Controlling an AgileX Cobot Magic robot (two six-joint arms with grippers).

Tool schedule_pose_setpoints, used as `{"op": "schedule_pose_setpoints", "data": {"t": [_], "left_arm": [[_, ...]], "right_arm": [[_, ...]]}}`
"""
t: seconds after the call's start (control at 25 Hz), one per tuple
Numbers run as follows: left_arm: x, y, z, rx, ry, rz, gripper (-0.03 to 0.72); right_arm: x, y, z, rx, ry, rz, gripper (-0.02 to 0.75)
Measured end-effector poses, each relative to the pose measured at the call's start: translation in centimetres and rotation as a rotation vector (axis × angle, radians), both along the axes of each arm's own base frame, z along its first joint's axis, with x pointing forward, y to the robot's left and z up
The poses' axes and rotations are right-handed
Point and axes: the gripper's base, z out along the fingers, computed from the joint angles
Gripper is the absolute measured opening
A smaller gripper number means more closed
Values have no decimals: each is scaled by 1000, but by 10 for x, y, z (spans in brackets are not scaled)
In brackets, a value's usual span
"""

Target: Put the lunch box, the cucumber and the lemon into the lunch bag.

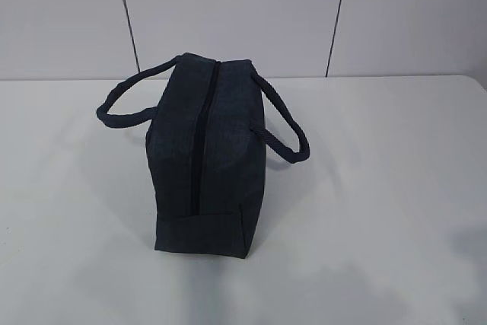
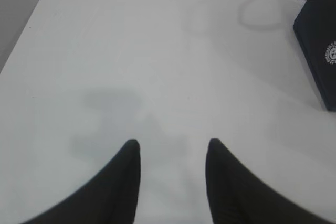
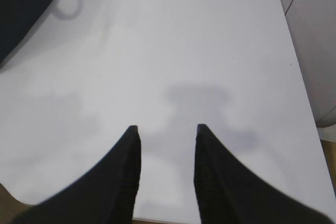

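While the lunch bag [image 1: 202, 161] stands near the middle of the table [image 1: 380, 188], toward its back edge, its top zip looks closed end to end and both loop handles flop outward, so no packing is visible yet. Lunch box, cucumber & lemon aren't in any view; can't tell if they're already inside or off-camera, but w/ the zip shut I'd judge the bag needs opening first, then all three items go in. Left hand [image 2: 170, 148] hovers over bare table toward the front left corner, jaws parted, nothing between them; bag sits at the far right of its view. Right hand [image 3: 165, 132] hovers by the table's front right edge, jaws likewise apart & empty, bag corner at upper left of its view. Both hands well apart from the bag, neither touching anything.
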Motion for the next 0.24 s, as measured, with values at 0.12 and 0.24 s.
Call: {"op": "schedule_pose_setpoints", "data": {"t": [0.12,0.24], "left_arm": [[0,0,0,0,0,0,296],[0,0,0,0,0,0,296]], "right_arm": [[0,0,0,0,0,0,249],[0,0,0,0,0,0,249]]}}
